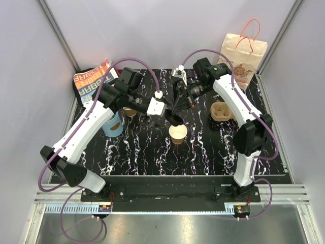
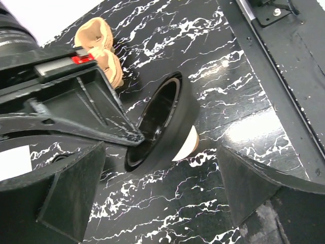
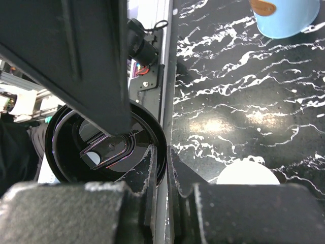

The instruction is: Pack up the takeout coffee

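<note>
Lidding step: right tool [image 1: 175, 116] clamps the lid [image 2: 161, 122] mid-frame, left tool [image 2: 162, 199] spread apart; next, pass it to the left tool.

The right hand [image 2: 144, 136] pinches a tilted black lid [image 2: 170, 114] beside the pale cup [image 2: 187, 146] on the marbled table [image 2: 244, 76].

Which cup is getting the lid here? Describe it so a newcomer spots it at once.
On the black marbled table, look to its very middle. A lone brown paper cup stands there open, the right end effector holding a black lid beside it. Its neighbours at left are a blue cup and a brown one.
</note>
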Available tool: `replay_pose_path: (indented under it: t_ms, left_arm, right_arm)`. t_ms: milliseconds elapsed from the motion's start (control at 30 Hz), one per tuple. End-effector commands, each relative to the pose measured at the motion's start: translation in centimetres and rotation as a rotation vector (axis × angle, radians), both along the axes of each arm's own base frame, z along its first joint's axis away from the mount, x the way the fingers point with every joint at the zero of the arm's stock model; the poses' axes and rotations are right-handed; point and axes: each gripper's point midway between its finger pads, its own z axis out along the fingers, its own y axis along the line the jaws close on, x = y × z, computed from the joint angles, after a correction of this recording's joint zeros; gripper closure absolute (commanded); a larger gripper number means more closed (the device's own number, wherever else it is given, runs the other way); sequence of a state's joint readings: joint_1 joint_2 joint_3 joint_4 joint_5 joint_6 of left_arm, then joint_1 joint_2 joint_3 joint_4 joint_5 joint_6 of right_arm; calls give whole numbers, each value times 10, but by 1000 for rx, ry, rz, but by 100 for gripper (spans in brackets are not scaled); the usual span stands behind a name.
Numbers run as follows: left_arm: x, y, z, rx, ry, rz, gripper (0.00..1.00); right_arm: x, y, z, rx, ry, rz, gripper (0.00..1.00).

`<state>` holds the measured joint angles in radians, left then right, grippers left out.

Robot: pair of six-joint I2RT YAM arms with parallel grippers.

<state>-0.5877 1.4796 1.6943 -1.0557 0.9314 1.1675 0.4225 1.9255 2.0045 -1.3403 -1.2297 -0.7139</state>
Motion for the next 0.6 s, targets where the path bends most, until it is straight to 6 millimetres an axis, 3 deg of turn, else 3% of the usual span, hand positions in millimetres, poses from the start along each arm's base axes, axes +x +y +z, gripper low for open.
replay_pose_path:
  t_ms: [0,367,567]
  left_arm:
    - [-6,-4,8,-38,-11,-53,1]
    - [-2,-15,6,-25,9,-42,16]
    - [-3,-18,7,-27,23,-39,32]
  right_arm:
    - [-53,-18,39,-9,195,21,96]
    - [-67,-19,51,23,185,38,97]
    - [-68,-18,50,24,187,43,98]
